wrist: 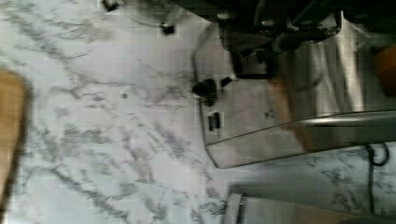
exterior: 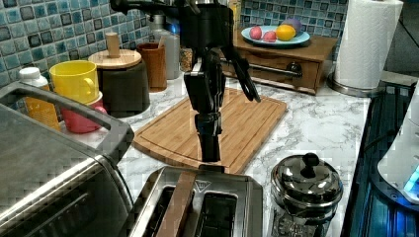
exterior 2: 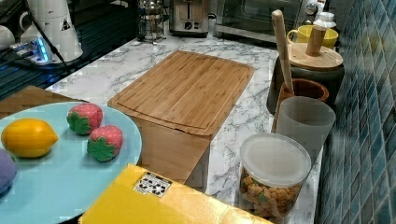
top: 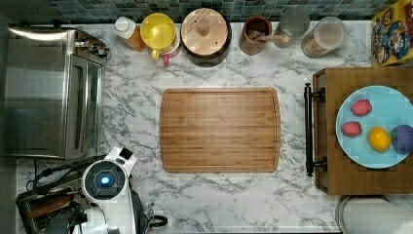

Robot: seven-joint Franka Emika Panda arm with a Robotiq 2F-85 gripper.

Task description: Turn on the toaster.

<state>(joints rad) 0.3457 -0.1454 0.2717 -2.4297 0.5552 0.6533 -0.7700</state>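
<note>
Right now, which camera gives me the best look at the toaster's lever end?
The wrist view: the toaster shows its control end, knob included, close up. The right view has that end far off; the left view shows its slots; the top view has the arm covering much of it.

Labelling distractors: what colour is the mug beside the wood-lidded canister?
Yellow; the mug shows best in the top view, beside the canister.
</note>
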